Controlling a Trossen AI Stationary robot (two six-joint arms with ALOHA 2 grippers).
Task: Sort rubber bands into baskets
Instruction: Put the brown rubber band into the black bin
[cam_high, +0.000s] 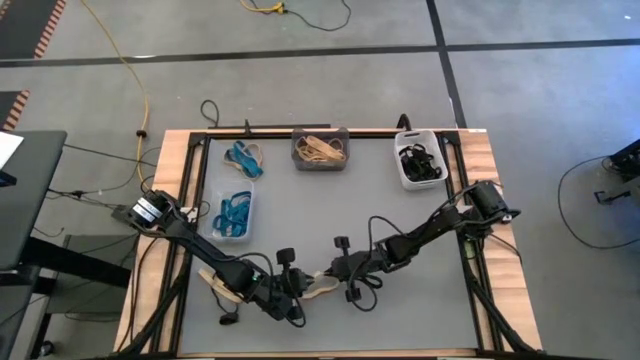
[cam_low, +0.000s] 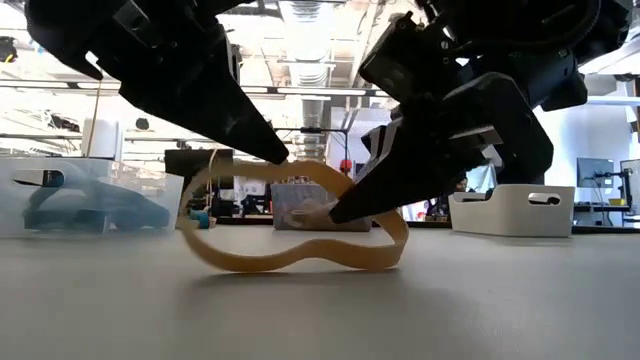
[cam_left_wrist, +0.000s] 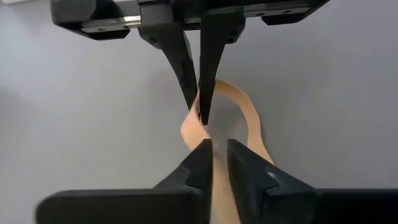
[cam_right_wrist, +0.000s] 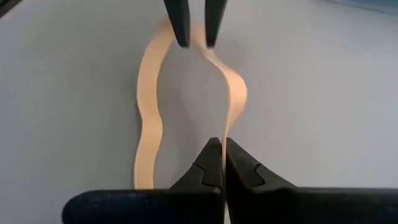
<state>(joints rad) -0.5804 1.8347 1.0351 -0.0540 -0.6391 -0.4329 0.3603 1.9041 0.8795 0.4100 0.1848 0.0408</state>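
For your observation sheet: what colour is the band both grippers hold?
Tan rubber band; clearest in the low view.
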